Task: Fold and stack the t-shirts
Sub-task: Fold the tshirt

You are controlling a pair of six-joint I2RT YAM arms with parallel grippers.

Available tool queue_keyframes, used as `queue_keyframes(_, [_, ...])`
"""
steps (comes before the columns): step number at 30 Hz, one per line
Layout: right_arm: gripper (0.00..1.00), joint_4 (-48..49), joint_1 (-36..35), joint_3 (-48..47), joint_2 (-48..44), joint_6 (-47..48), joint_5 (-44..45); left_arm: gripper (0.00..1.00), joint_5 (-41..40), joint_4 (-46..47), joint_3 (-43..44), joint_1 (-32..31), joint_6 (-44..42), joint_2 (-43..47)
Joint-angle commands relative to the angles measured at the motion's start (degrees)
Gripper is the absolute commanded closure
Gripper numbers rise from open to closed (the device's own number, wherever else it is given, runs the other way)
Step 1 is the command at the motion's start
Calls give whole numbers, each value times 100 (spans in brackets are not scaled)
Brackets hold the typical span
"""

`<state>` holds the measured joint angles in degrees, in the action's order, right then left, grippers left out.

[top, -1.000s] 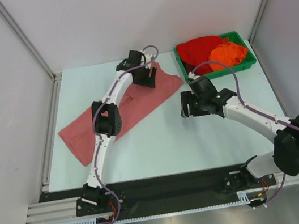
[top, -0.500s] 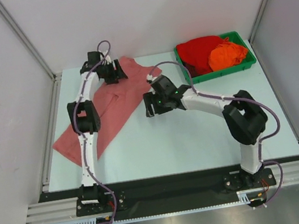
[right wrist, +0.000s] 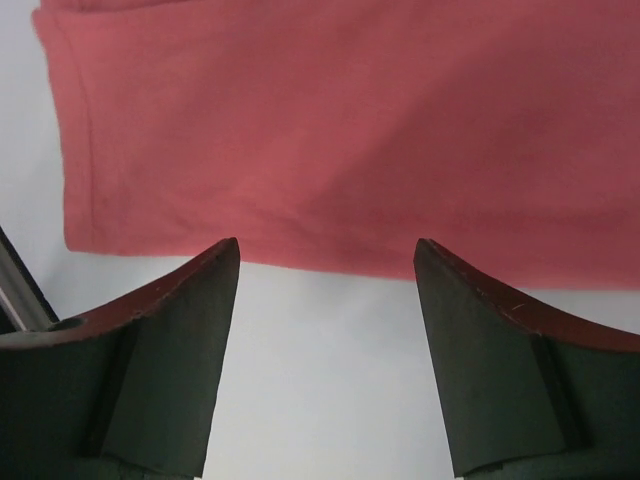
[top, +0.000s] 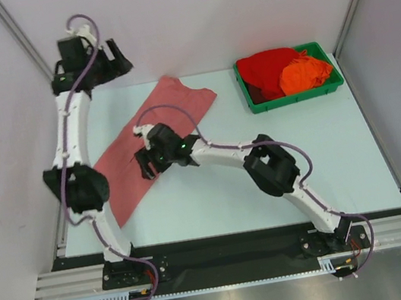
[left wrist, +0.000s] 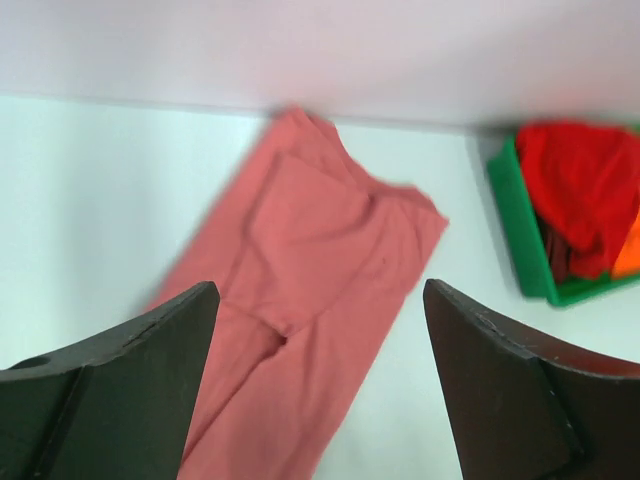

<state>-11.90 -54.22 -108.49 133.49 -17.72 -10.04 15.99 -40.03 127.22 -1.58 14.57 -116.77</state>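
The salmon t-shirt (top: 176,105) (left wrist: 310,250) lies in a long folded strip, running diagonally from the back middle of the table toward the front left. My left gripper (top: 117,58) (left wrist: 318,290) hangs open high above the table's back left corner, with nothing between its fingers. Low over the shirt's near long edge (right wrist: 350,130), my right gripper (top: 145,167) (right wrist: 325,245) is open, with bare table between its fingers. The bright red t-shirt (top: 268,68) (left wrist: 580,190) and the orange t-shirt (top: 303,73) sit bunched in the green tray (top: 296,98).
The green tray (left wrist: 520,235) stands at the back right near the wall. A metal frame rail (top: 64,188) runs along the table's left edge, close to the shirt's front end. White walls close in the back and both sides.
The left gripper opened, left the shirt and rose to the back left corner. The shirt's back end moved further left. The right arm swept left across the table to the shirt's near edge.
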Motion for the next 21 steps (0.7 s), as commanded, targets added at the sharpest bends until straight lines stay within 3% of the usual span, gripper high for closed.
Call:
queue_keyframes(1, [24, -154, -501, -900, 325, 838, 477, 10, -1087, -145, -583, 71, 11, 1374])
queue_keyframes(4, [22, -426, -808, -1628, 739, 1303, 863, 11, -1790, -504, -865, 71, -24, 1982])
queue_keyframes(9, [22, -1015, -1249, -2562, 1467, 1745, 996, 11, -2029, -620, -1653, 79, -199, 2675])
queue_keyframes(21, [29, -1394, -1706, -2643, 1856, 2282, 1303, 10, -2662, -102, -3720, 141, 29, 3758])
